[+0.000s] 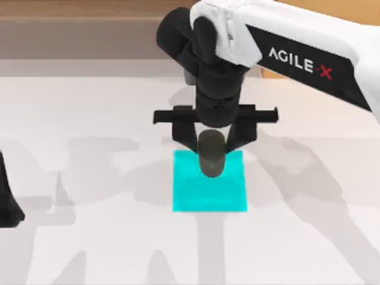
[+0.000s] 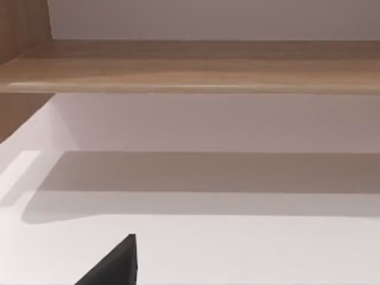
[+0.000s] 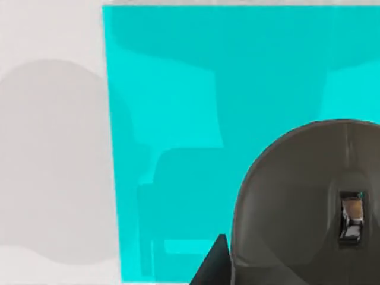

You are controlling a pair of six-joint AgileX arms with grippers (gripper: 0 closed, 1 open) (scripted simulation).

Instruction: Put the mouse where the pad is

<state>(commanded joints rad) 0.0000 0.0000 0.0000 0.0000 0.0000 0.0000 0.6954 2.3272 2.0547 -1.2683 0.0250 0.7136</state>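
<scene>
The dark grey mouse (image 1: 211, 155) hangs over the far edge of the cyan pad (image 1: 208, 191), near the middle of the table. My right gripper (image 1: 212, 144) reaches down from the far right and is shut on the mouse, one black finger tight against each of its sides. In the right wrist view the mouse (image 3: 303, 202) looms close above the pad (image 3: 178, 89), with a fingertip (image 3: 212, 264) beside it. Whether the mouse touches the pad is unclear. My left arm (image 1: 7, 202) is parked at the table's left edge.
Bare white tabletop (image 1: 89, 249) surrounds the pad on all sides. A wooden ledge (image 2: 190, 65) runs along the far side of the table.
</scene>
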